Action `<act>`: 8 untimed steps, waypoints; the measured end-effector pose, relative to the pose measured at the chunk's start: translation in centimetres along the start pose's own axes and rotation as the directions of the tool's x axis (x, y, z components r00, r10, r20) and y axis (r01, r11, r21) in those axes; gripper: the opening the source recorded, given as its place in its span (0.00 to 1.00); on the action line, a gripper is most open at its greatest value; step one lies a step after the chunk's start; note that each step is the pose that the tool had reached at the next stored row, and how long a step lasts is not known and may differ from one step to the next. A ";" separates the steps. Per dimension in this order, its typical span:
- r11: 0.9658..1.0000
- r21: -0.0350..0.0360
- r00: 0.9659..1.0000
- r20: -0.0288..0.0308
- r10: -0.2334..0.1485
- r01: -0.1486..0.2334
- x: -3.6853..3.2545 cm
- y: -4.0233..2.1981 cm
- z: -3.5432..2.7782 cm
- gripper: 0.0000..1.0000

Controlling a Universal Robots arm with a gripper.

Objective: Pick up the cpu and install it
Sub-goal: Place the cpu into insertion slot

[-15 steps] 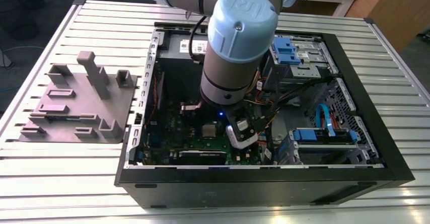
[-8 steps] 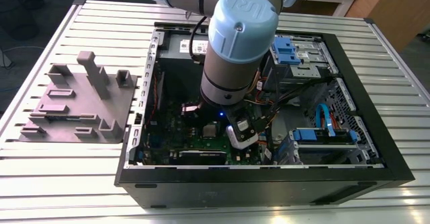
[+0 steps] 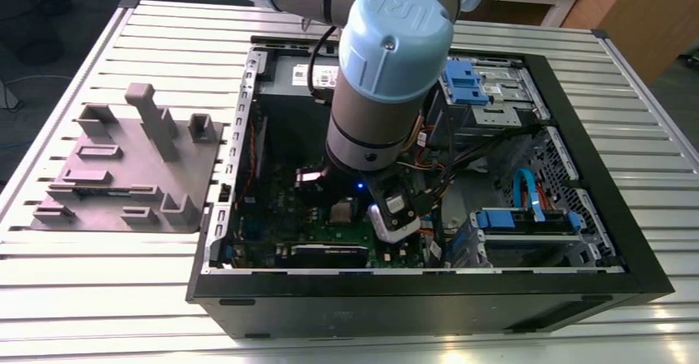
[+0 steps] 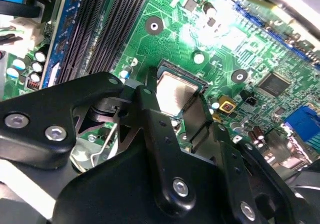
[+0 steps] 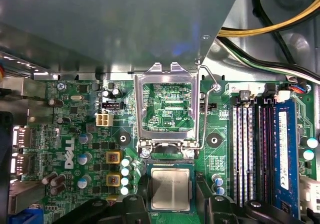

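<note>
Silvery-topped cpu lies flat in the motherboard socket, directly between the black pincer fingers, which sit close at its two sides; actual contact cannot be confirmed. Socket retention frame stands swung open just beside it, inside the computer case on the desk.

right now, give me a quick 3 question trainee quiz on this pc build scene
1. True or false: the cpu lies in the socket between the claw fingers.
2. The socket's metal load plate is: A) flipped open B) closed over the chip.
3. Which side of the computer case is the grey holder block on in the exterior view?

Key: 1 true; 2 A; 3 the exterior view's left.
</note>
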State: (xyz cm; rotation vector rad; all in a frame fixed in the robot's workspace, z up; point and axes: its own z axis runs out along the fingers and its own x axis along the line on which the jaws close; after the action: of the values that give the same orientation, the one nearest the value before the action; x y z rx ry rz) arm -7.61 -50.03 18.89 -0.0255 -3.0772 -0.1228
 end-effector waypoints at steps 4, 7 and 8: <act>1.000 0.000 1.000 0.000 -0.002 0.002 0.02 -0.06 -0.07 0.45; 1.000 -0.003 1.000 0.000 -0.003 0.003 0.03 -0.08 -0.09 0.45; 1.000 -0.008 1.000 0.000 -0.003 0.003 0.02 -0.07 -0.09 0.45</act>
State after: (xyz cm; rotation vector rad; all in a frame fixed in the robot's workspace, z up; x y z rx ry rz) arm -7.62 -50.11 18.98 -0.0208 -3.0764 -0.1356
